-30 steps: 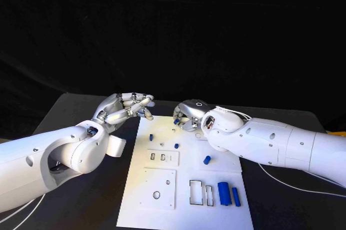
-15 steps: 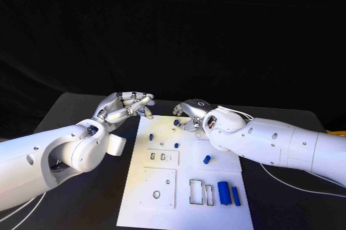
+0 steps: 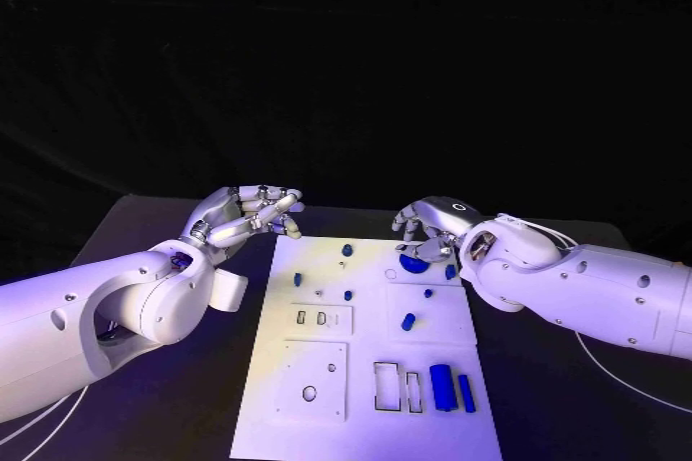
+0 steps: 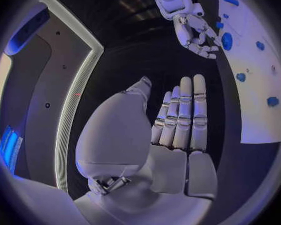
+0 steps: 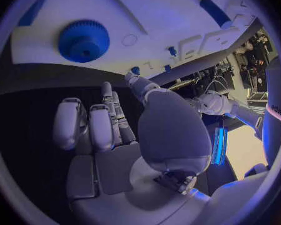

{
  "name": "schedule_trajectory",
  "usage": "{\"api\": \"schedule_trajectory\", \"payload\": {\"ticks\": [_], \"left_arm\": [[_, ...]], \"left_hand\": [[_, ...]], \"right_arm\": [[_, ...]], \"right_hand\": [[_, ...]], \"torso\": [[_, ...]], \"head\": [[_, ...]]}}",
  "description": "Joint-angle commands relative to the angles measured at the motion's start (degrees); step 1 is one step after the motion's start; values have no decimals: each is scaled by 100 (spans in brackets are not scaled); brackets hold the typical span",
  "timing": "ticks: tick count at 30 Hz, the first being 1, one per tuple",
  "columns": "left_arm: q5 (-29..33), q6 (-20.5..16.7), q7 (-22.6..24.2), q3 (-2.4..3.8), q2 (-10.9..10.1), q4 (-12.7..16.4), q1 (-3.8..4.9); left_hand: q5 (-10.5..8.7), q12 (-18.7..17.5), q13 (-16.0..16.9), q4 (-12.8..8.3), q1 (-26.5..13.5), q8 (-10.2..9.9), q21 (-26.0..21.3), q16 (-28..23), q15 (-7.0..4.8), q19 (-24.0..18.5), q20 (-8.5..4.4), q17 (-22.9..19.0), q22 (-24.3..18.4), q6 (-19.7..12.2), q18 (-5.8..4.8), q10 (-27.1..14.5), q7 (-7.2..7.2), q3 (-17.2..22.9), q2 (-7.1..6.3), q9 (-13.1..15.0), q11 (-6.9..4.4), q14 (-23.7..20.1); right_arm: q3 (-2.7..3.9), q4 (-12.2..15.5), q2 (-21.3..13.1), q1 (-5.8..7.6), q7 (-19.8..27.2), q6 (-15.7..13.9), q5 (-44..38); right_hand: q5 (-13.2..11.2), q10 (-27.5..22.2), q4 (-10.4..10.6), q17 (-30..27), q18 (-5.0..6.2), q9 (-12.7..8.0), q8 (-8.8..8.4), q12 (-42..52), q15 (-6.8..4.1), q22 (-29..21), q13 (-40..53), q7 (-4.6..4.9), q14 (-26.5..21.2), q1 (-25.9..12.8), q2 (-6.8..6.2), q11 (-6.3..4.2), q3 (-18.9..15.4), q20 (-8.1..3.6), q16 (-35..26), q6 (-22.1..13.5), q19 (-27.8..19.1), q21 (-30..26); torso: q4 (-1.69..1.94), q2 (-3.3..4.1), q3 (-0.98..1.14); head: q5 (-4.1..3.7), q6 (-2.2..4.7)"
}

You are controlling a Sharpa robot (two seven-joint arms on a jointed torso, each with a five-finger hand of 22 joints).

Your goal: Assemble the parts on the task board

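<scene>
Lying on task board [image 3: 368, 381]: blue gear [image 3: 414, 264], scattered blue parts [image 3: 443, 388]. Left hand [image 3: 248, 214], right hand [image 3: 433, 231]: fingers curled, holding nothing.

right hand [image 3: 433, 231] and blue gear [image 3: 415, 264] crowd the task board [image 3: 274, 421] far corner.

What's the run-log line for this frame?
left robot hand: empty, hovering off white task board far-left corner | right robot hand: empty, over round blue toothed gear | two blue cylinders: lying near end
</scene>
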Motion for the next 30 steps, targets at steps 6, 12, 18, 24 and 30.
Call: {"api": "schedule_trajectory", "payload": {"ticks": [6,12,18,24,30], "left_arm": [[44,136,2,4,17,-42,8],[45,150,-6,4,29,-65,7],[45,157,-11,4,36,-79,6],[45,155,-15,4,32,-79,6],[45,153,-16,4,27,-72,6]], "left_hand": [[-36,-29,5,-6,-23,-31,33,1,7,-37,2,9,7,-49,38,-51,10,-44,30,0,-1,-42],[-36,-29,5,-6,-23,-31,33,1,7,-37,2,9,7,-49,38,-51,10,-44,30,0,-1,-42],[-36,-29,5,-6,-23,-31,33,1,7,-37,2,9,7,-49,38,-51,10,-44,30,0,-1,-42],[-36,-29,5,-6,-23,-31,33,1,7,-37,2,9,7,-49,38,-51,10,-44,30,0,-1,-42],[-36,-29,5,-6,-23,-31,33,1,7,-37,2,9,7,-49,38,-51,10,-44,30,0,-1,-42]], "right_arm": [[6,162,-387,-10,-109,435,755],[6,61,-388,-41,-168,651,900],[7,-52,-269,-85,-169,764,946],[6,-119,-178,-114,-156,828,975],[5,-234,-92,-137,-146,867,996]], "right_hand": [[255,-390,157,587,-146,109,265,2419,-86,499,2028,16,258,-10,-150,-68,-111,-46,398,-170,240,297],[262,116,313,1516,-224,239,576,4651,1,895,4541,86,415,-17,-124,21,-297,33,859,-586,451,543],[267,319,377,1748,-259,266,680,5031,34,1059,5041,115,455,7,-99,55,-365,66,960,-733,546,648],[265,531,435,1894,-283,282,752,5293,52,1166,5403,126,483,-5,-75,69,-404,84,1018,-775,610,718],[271,610,456,1960,-300,289,788,5390,57,1238,5539,129,496,-1,-56,73,-407,91,1044,-784,656,766]], "torso": [[-61,-15,50],[-59,4,58],[-51,8,58],[-43,13,51],[-49,22,52]], "head": [[-16,-14],[-20,-22],[-32,-43],[-22,-73],[-16,-79]]}}
